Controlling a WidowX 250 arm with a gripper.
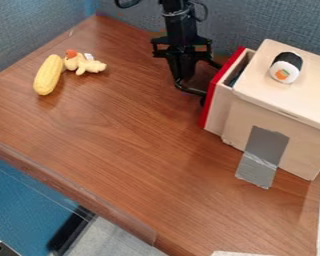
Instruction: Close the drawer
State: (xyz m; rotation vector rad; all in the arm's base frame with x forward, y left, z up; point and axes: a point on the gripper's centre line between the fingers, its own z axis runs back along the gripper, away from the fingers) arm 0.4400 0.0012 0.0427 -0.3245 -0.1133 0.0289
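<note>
**Pincer (200,94) set at drawer front, push side**

Open or closed state can't be told from this angle. The pincer is placed just beside the outer face of the red front panel (220,86), where a shove can be directed into the box (304,151); contact can't be confirmed.

Drawer (219,110) is seen partly out on the box's left side in view, with something dark (239,75) held inside. Closure is still needed; a push square to the panel is advised, since skew could cause binding.

Box is taped to the surface (122,150) by a grey strip (265,145), presumably so it isn't shoved along. Sushi roll (286,67) is perched on top and could be jolted loose. Corn (48,75) and plush toy (84,64) are placed well apart, outside the likely push path.
</note>
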